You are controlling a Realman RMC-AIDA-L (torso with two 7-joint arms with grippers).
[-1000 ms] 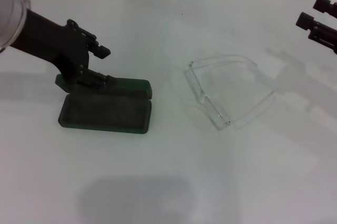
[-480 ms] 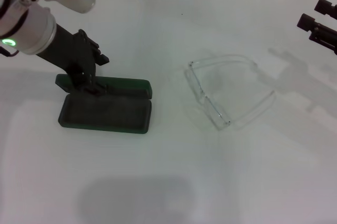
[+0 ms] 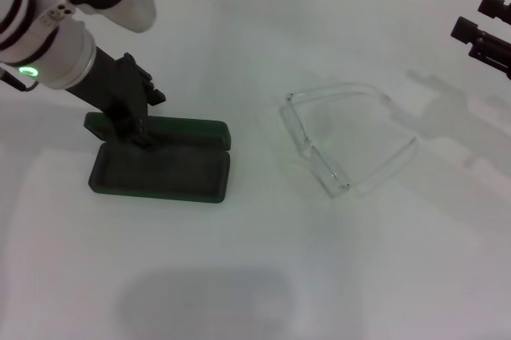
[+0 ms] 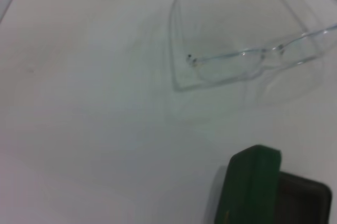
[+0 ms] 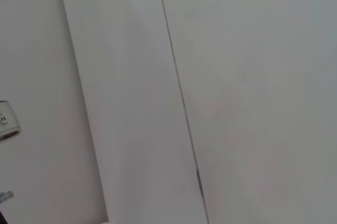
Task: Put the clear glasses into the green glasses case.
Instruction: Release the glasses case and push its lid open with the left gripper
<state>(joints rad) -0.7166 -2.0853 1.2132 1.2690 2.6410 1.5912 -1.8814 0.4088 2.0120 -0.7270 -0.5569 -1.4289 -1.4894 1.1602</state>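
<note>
Left gripper (image 3: pixel 136 116) has swung more upright since a second ago, over the green glasses case (image 3: pixel 160 168), lying open mid-left; finger state unclear. Clear glasses (image 3: pixel 347 136) centre-right on white table (image 3: pixel 255 276). Right gripper (image 3: pixel 483 29) upper right, fingers apart.

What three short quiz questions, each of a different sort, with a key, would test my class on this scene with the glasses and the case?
1. True or false: the clear glasses lie inside the green glasses case.
2. Which claw is at the case's lid? A) the left claw B) the right claw
3. Fill in: the glasses lie with their arms ____ (folded or unfolded).

Key:
1. False; they lie on the table, to the robot's right of the open case.
2. A; the right claw is far off at the table's right edge.
3. Unfolded.
</note>
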